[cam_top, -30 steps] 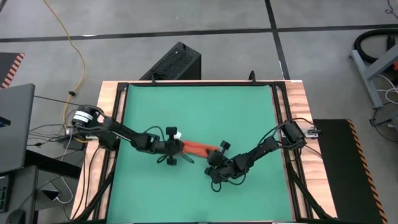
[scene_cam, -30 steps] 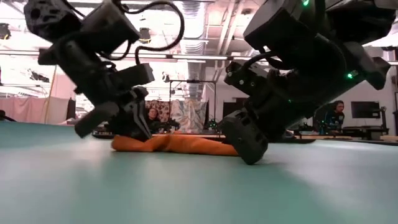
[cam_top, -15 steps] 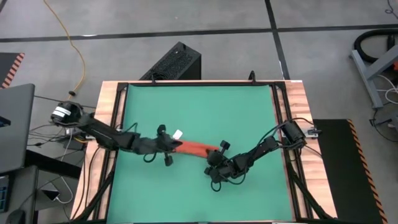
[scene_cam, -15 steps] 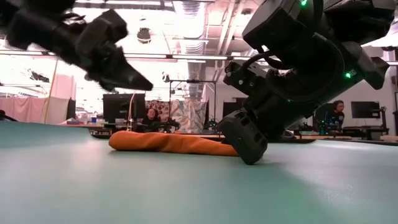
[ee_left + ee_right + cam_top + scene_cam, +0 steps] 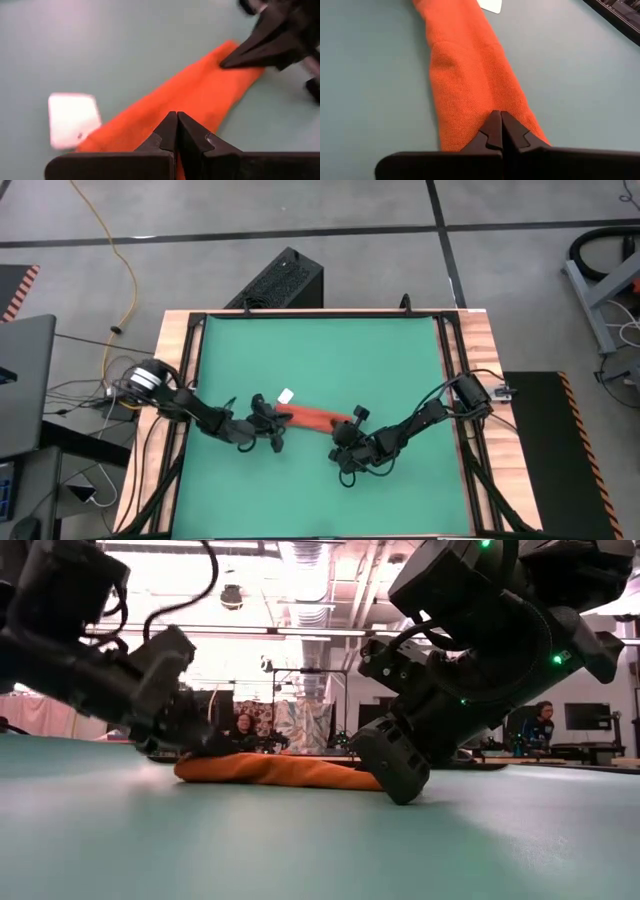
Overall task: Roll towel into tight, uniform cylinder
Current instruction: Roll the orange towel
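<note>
I see the towel rolled up long in the middle of the green mat. My left hand sits over one end, fingers together. My right hand presses the other end, fingers together too.

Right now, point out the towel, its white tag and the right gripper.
towel [image 5: 318, 419]: high view, middle of the rolled cloth.
white tag [image 5: 285, 395]: high view, centre of the tag.
right gripper [image 5: 500, 131]: right wrist view, between its shut fingertips on the towel.
</note>
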Tool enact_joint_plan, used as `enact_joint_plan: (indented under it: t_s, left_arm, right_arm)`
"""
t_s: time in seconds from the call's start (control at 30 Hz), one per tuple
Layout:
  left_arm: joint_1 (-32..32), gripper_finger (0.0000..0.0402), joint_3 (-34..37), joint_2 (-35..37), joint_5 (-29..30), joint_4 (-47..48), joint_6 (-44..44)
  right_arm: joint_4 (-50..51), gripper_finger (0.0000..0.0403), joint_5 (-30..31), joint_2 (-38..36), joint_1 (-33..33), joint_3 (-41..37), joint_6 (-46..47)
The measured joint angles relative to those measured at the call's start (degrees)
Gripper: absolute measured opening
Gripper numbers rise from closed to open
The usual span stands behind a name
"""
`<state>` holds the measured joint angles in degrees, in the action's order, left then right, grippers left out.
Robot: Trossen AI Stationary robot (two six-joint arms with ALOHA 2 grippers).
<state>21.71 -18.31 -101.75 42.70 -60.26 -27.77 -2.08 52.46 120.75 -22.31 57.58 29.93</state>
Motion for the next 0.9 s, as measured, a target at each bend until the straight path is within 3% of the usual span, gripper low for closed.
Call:
enact_joint_plan:
  t_s: [0.2, 0.6, 0.77, 0.9]
  left_arm:
    - [0.48, 0.0, -0.26, -2.08, -0.36, 5.62, -6.45]
    - [0.52, 0.0, -0.26, -2.14, -3.88, 7.93, -9.46]
    - [0.52, 0.0, -0.23, -2.14, -5.38, 8.06, -10.46]
    - [0.52, 0.0, -0.23, -2.16, -5.17, 7.82, -10.45]
  right_arm:
    - [0.98, 0.0008, -1.04, -0.04, -0.39, 0.21, -1.36]
    - [-1.84, 0.0008, -9.25, -1.02, 5.12, 0.55, -27.38]
    - [3.78, 0.0008, -6.89, -5.76, 7.73, -0.07, -35.22]
    - [9.27, 0.0008, -4.1, -11.5, 8.85, -0.23, -35.34]
